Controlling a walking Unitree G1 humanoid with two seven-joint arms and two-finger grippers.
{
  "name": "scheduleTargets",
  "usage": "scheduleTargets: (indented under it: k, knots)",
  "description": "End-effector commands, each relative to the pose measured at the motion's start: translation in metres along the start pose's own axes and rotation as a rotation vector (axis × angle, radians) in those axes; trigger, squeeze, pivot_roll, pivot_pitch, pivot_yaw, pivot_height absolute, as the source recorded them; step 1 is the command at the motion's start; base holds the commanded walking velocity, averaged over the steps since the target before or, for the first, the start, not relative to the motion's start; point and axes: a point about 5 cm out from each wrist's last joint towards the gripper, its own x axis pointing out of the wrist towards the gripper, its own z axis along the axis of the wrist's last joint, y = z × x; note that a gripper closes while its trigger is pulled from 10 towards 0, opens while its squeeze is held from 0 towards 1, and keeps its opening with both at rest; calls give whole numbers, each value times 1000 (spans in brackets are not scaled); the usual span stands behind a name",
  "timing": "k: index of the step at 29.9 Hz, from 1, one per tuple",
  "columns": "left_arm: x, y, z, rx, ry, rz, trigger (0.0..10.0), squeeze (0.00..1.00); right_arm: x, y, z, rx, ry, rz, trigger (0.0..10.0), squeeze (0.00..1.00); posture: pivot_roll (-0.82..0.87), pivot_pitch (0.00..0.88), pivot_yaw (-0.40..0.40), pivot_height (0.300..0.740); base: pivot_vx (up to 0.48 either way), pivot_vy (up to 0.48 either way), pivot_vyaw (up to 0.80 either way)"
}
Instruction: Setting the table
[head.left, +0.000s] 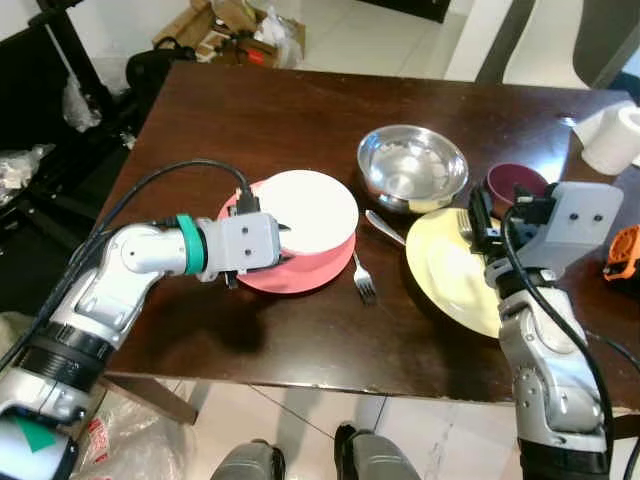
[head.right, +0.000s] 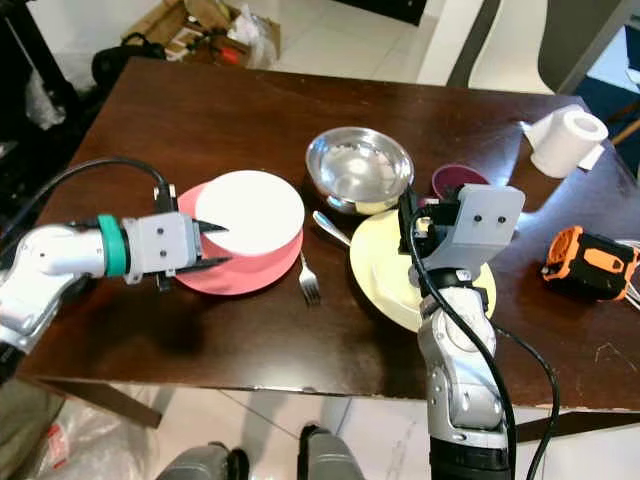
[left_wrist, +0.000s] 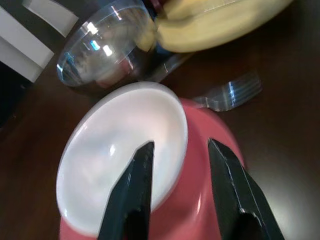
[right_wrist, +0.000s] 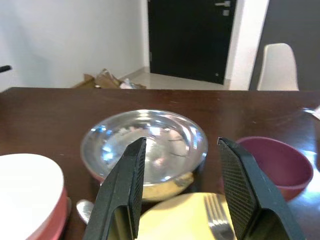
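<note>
Plates sat on the dark wooden table (head.left: 250, 130): a white bowl (head.left: 310, 210) stacked on a pink plate (head.left: 300, 268) left of centre, a yellow plate (head.left: 450, 275) to their right. Left gripper (head.right: 214, 245) hovered at the near-left rim of the stack, jaws spread apart, one finger over the white bowl, the other over the pink rim, holding nothing. Right gripper (right_wrist: 182, 187) hung above the yellow plate's far edge, jaws released and empty. One fork (head.left: 363, 280) lay between the pink and yellow plates, another fork (right_wrist: 216, 215) on the yellow plate. Steel bowl (head.left: 412, 165) stood behind, maroon bowl (head.left: 515, 183) just right of it. Paper roll (head.right: 565, 140) and an orange tape measure (head.right: 590, 260) were on the table's right side.
</note>
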Motion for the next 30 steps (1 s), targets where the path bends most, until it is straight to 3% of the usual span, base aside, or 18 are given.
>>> scheduleTargets:
  k: [1,2,3,5,6,8,9,13,19,30]
  knots:
    - [0,2,3,-56,-25,30,10000,0,-1,-2,-2,-6,9,-7,10000,0,13,29,17,740,0,0,0]
    - [5,5,6,-147,-64,100,10000,0,-1,-2,-2,-6,8,-8,10000,0,9,29,17,740,0,0,0]
    - [5,5,6,-147,-64,100,10000,0,-1,-2,-2,-6,8,-8,10000,0,9,29,17,740,0,0,0]
    - [16,8,12,-303,-127,228,10000,0,-2,-1,-2,-2,7,-11,10000,0,-1,24,18,740,0,0,0]
    - [16,8,12,-303,-127,228,10000,0,-2,-1,-2,-2,7,-11,10000,0,-1,24,18,740,0,0,0]
    - [32,9,19,-453,-189,417,10000,0,-4,2,-1,5,4,-14,10000,0,-11,18,20,740,0,0,0]
    - [37,9,22,-489,-200,492,10000,0,-5,2,-1,8,2,-18,10000,0,-11,18,20,740,0,0,0]
    - [41,6,25,-477,-205,577,10000,0,-9,3,0,13,1,-22,10000,0,-11,18,20,740,0,0,0]
    - [41,8,19,-385,-158,719,10000,0,-22,13,-3,5,33,21,10000,0,-57,11,20,740,0,0,0]
    - [40,28,18,-417,-139,805,10000,0,-25,30,-1,29,32,61,10000,0,-81,0,32,740,0,0,0]
